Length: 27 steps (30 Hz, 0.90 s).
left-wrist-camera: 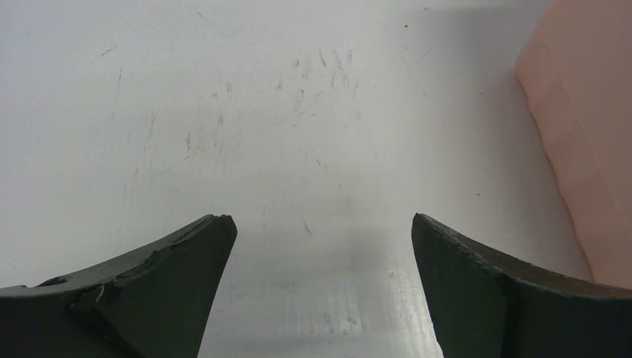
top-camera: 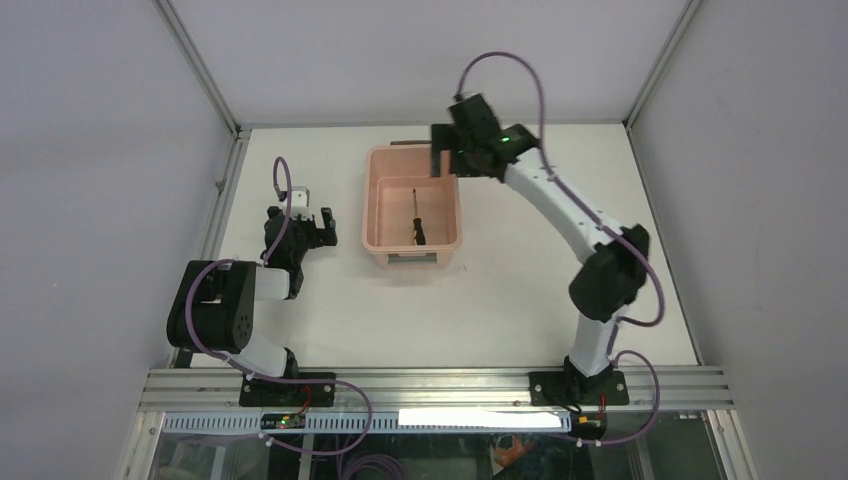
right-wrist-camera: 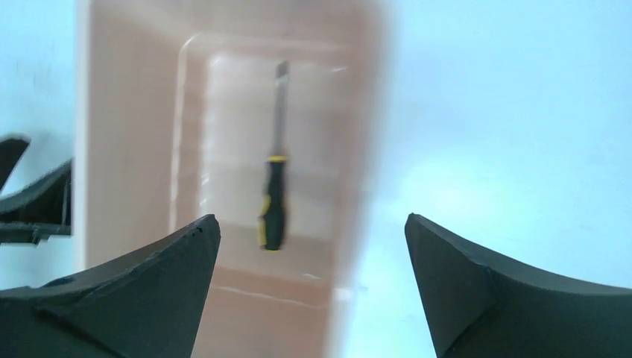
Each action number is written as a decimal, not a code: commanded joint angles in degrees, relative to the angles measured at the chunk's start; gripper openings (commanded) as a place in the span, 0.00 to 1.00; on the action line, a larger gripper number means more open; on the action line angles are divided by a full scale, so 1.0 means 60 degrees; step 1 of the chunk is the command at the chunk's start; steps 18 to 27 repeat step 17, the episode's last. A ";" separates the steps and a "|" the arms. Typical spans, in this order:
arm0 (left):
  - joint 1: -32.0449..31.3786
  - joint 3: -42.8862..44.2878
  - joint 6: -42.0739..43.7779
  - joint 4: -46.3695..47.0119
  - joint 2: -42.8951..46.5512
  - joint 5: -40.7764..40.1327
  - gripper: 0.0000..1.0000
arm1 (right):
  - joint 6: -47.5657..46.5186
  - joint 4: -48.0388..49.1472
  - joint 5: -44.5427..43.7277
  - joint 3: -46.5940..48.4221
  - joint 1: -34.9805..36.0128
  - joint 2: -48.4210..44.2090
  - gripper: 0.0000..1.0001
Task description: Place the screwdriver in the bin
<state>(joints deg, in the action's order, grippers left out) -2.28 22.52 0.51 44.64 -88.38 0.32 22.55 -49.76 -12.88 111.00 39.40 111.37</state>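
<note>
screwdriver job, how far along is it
Done: the screwdriver lies flat inside the bin. In hand: nothing; the right claw hangs open over the bin's far end, and the left claw is open beside it. Left: probably only a retreat.

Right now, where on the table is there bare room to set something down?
Bare table lies between the bin's near end and the arm bases, and between bin and right arm. Tight: between left claw and bin.

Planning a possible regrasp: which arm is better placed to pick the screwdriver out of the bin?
Probably right. The right gripper hangs open above the bin, at its far end, the screwdriver in its wrist view. The left gripper, also open, sits low over the table left of the bin.
</note>
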 commanded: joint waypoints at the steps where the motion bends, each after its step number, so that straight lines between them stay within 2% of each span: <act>1: -0.0059 -0.0088 -0.0174 0.0236 0.0343 0.0130 0.99 | -0.0924 0.0197 0.0381 -0.1668 -0.2370 -0.2193 0.99; 5: -0.0059 -0.0092 -0.0173 0.0236 0.0339 0.0123 0.99 | -0.1017 0.1036 0.1230 -0.3486 -0.5163 -0.3102 0.99; 9: -0.0068 -0.0092 -0.0173 0.0235 0.0338 0.0123 0.99 | -0.1035 0.1628 0.1244 -0.4727 -0.6506 -0.3582 0.99; 14: -0.0059 -0.0092 -0.0173 0.0235 0.0330 0.0126 0.99 | -0.1293 0.2088 0.0928 -0.5581 -0.6541 -0.3999 0.99; 27: -0.0059 -0.0092 -0.0173 0.0235 0.0338 0.0122 0.99 | -0.1144 0.1799 0.1115 -0.5385 -0.6533 -0.3975 0.99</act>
